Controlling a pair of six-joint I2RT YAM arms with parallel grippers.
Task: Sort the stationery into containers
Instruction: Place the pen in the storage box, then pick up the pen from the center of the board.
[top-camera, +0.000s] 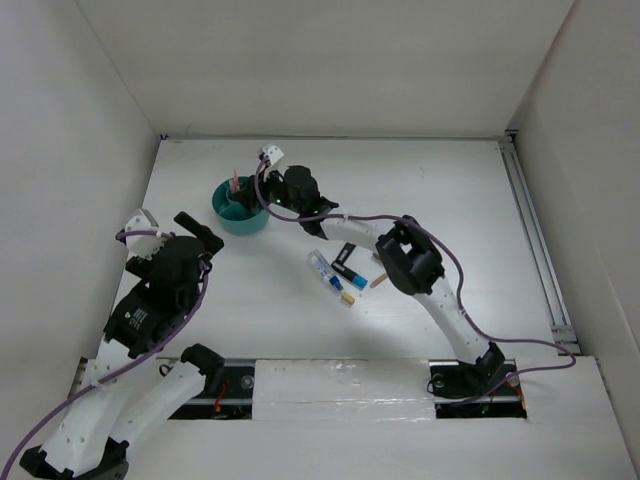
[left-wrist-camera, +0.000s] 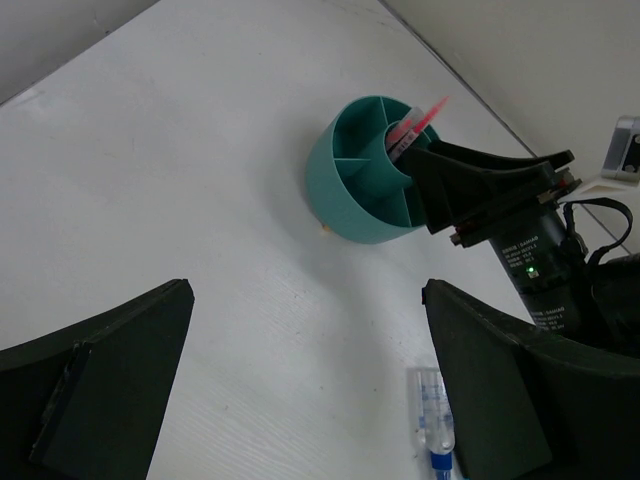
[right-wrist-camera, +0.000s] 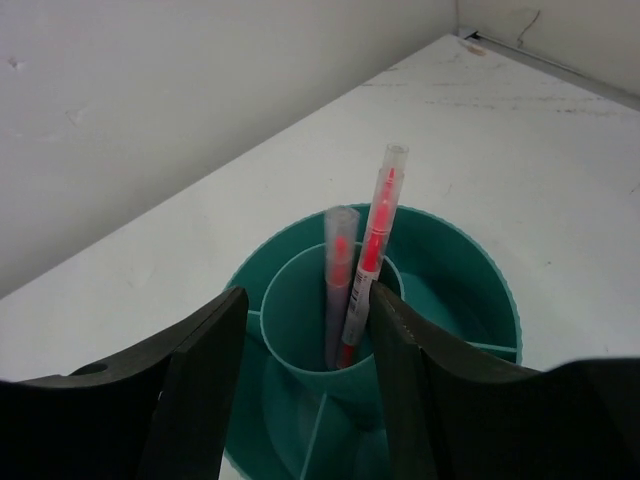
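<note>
The teal organiser cup stands at the back left of the table. Two pink-red pens stand upright in its centre tube. My right gripper is open and empty, its fingers straddling the centre tube just above the cup's rim; it also shows in the top view. My left gripper is open and empty above bare table, short of the cup. Loose on the table lie a clear-barrelled, blue-capped pen, a black marker, a tan eraser and a thin pink pen.
The right arm reaches across the middle, over the loose stationery. White walls enclose the table on three sides. A metal rail runs along the right edge. The clear-barrelled pen lies beside the black marker.
</note>
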